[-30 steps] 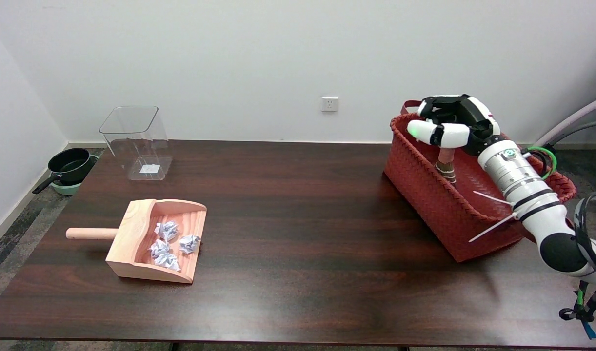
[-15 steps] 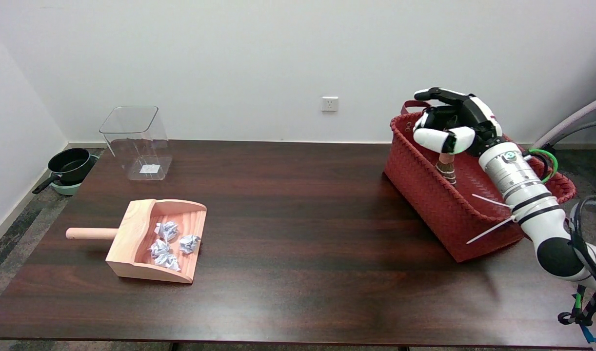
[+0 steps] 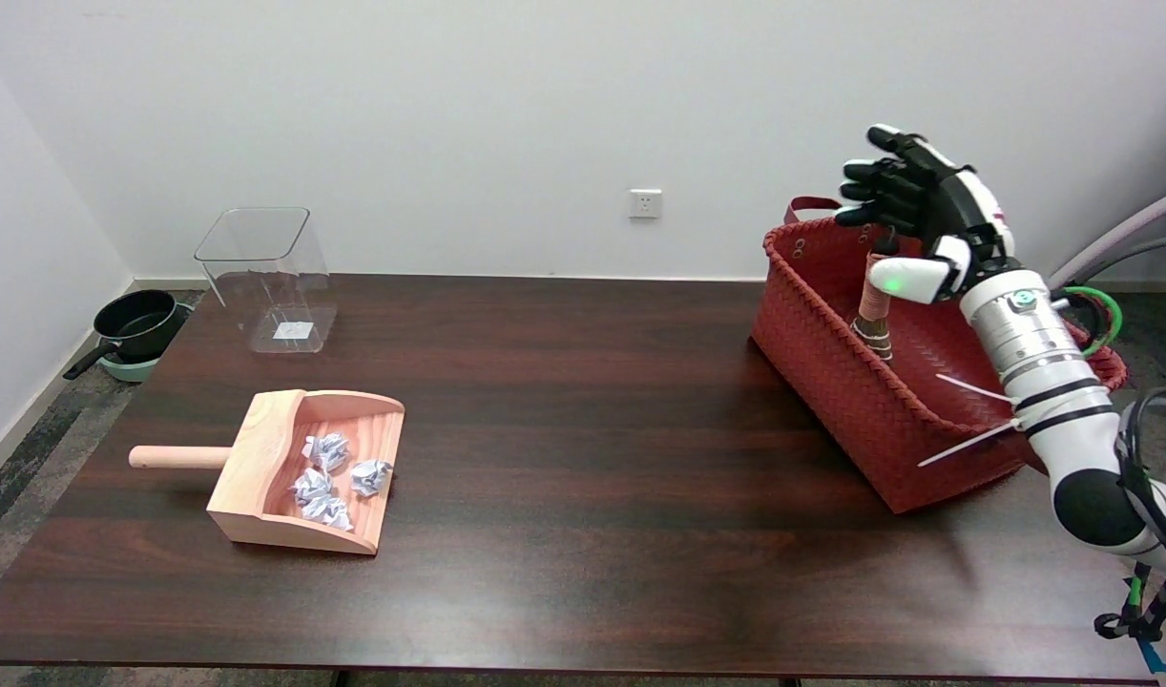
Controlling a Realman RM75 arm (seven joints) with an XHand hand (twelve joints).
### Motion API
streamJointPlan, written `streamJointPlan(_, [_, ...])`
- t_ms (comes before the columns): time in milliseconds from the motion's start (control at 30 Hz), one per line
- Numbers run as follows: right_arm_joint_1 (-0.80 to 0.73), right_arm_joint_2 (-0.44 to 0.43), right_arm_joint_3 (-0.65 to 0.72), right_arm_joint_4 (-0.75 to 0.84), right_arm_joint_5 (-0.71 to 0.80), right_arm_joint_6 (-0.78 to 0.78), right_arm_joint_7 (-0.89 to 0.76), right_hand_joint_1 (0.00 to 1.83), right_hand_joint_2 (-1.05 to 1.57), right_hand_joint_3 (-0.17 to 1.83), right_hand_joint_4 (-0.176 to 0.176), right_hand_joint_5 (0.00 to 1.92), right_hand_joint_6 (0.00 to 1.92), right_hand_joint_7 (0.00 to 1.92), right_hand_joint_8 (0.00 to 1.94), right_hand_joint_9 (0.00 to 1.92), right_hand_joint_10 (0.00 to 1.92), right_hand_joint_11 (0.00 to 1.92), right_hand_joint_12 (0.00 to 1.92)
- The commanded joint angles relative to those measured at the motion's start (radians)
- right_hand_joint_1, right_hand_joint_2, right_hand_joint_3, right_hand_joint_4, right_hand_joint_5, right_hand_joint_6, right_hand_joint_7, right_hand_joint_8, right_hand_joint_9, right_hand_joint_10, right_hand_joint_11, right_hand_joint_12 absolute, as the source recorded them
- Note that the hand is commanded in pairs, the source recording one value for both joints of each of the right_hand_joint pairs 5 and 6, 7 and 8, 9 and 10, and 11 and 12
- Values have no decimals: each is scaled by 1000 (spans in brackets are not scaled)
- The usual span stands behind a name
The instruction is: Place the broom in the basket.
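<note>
The broom (image 3: 872, 303) stands upright inside the red woven basket (image 3: 860, 401) at the table's right end; only its pinkish handle and the wrapped top of its head show above the near wall. My right hand (image 3: 926, 224) hovers above and just right of the handle's top, fingers spread apart and holding nothing. Its thumb tip, lit green, lies close beside the handle's upper end, and I cannot tell whether it touches.
A wooden dustpan (image 3: 301, 469) with several crumpled paper balls lies at the left front. A clear plastic bin (image 3: 268, 280) stands at the back left. A black pan (image 3: 136, 326) sits on the floor past the table's left edge.
My right hand has let go of the broom handle, spread its fingers and risen up and to the right. The broom stays standing in the basket.
</note>
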Motion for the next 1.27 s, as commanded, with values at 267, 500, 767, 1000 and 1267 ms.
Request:
streamJointPlan(267, [-200, -88, 240, -35, -34, -449, 0, 1228, -380, 924, 0, 239, 239, 744, 744, 665, 665, 826, 826])
streamJointPlan(500, [-254, -114, 255, -83, -132, -516, -1, 1170, 130, 855, 0, 1038, 1038, 1554, 1554, 1539, 1539, 1447, 1447])
streamJointPlan(767, [-301, -138, 261, -75, -359, -489, -1, 1190, 376, 792, 0, 1329, 1329, 1768, 1768, 1715, 1715, 1668, 1668])
streamJointPlan(1000, [-309, -144, 248, -16, -413, -520, 0, 1202, 238, 917, 0, 1084, 1084, 1539, 1539, 1559, 1559, 1572, 1572])
streamJointPlan(1267, [-357, -180, 287, 42, -544, -550, 0, 1246, -83, 1120, 0, 715, 715, 1264, 1264, 1309, 1309, 1418, 1418])
